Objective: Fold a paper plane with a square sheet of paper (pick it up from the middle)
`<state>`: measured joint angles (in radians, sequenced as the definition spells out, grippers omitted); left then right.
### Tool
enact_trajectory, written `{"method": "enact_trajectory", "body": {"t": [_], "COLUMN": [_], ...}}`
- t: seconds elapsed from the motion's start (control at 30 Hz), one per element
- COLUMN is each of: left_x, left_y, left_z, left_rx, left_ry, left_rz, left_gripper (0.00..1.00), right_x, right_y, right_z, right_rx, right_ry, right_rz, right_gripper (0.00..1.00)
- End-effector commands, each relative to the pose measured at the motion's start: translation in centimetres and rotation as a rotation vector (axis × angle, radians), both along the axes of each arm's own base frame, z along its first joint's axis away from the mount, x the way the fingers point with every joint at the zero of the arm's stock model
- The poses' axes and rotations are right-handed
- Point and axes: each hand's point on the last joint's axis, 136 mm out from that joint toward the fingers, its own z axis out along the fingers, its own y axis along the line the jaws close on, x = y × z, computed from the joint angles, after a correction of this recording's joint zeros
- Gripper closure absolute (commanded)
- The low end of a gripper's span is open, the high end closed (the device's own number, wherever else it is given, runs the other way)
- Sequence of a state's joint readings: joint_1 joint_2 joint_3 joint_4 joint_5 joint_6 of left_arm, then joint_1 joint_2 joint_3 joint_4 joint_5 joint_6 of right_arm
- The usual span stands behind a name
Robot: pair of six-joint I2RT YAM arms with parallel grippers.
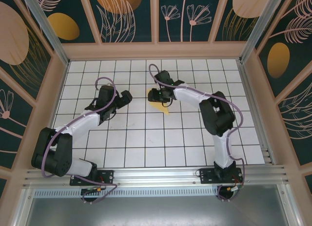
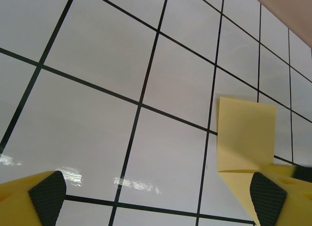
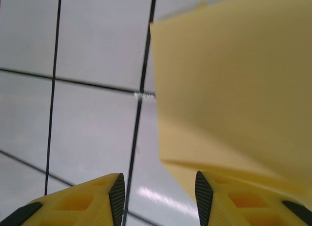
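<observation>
The left gripper (image 1: 126, 96) hovers over the white grid table (image 1: 146, 138), left of the centre. In its wrist view the left gripper (image 2: 156, 197) has its jaws wide apart with only bare tiles between them. The yellow sheet of paper (image 2: 243, 138) lies just to its right, near the middle of the table. It looks partly folded, with a crease along one edge. The right gripper (image 1: 155, 94) stands right over the sheet of paper (image 1: 161, 107). Its jaws are a little apart with nothing between them, and the paper (image 3: 234, 89) lies beneath one finger (image 3: 229, 201).
</observation>
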<state>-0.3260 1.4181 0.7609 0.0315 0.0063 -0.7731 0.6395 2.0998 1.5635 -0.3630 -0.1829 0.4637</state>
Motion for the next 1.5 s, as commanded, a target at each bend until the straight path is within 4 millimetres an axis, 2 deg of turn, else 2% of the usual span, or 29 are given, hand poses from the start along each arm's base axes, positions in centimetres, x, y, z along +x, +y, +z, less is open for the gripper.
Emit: {"method": "enact_trajectory", "body": {"t": [0.0,0.1,0.2,0.4,0.5,0.67,0.73,0.87,0.97,1.0,1.13,1.33,1.47], "left_x": [0.2,0.1,0.2,0.2,0.2,-0.1,-0.2,-0.7,-1.1,-1.2,-1.4,-1.4,-1.6], "left_y": [-0.2,-0.2,-0.3,-0.5,-0.6,-2.0,-2.6,-4.2,-5.4,-5.7,-6.9,-8.0,-8.9], "left_z": [-0.1,-0.1,-0.1,-0.2,-0.7,-0.4,-0.2,-0.3,-0.6,-0.8,-1.3,-2.0,-2.3], "left_rx": [-0.034,-0.034,-0.033,-0.043,-0.047,-0.139,-0.183,-0.286,-0.332,-0.34,-0.343,-0.349,-0.352], "left_ry": [-0.007,-0.007,-0.006,0.002,0.029,0.028,0.026,0.039,0.058,0.064,0.082,0.099,0.109], "left_rz": [-0.002,-0.002,-0.004,-0.013,-0.01,-0.041,-0.057,-0.096,-0.127,-0.134,-0.161,-0.18,-0.2], "left_gripper": [0.01,0.01,0.02,0.02,0.02,0.01,0.01,0.02,0.04,0.04,0.04,0.04,0.04], "right_x": [1.2,1.4,0.7,-3.4,-3.7,-1.8,-1.9,-3.1,-4.0,-3.4,-3.4,-1.4,-1.4], "right_y": [0.7,1.1,1.5,1.9,1.6,-0.4,-1.4,-3.6,-4.1,-5.2,-4.8,-3.8,-4.1], "right_z": [-1.8,-3.0,-3.9,-4.4,-2.3,3.1,4.4,4.0,3.2,2.9,4.0,6.6,6.4], "right_rx": [-0.028,-0.047,-0.053,-0.025,0.016,0.172,0.229,0.269,0.276,0.281,0.337,0.385,0.366], "right_ry": [0.037,0.061,0.09,0.147,0.091,-0.035,-0.063,-0.039,-0.021,-0.014,-0.041,-0.124,-0.126], "right_rz": [-0.048,-0.036,0.004,0.188,0.223,0.12,0.076,-0.028,-0.05,-0.076,-0.053,-0.028,-0.03], "right_gripper": [0.55,0.55,0.55,0.56,0.57,0.58,0.58,0.6,0.61,0.61,0.58,0.46,0.46]}}
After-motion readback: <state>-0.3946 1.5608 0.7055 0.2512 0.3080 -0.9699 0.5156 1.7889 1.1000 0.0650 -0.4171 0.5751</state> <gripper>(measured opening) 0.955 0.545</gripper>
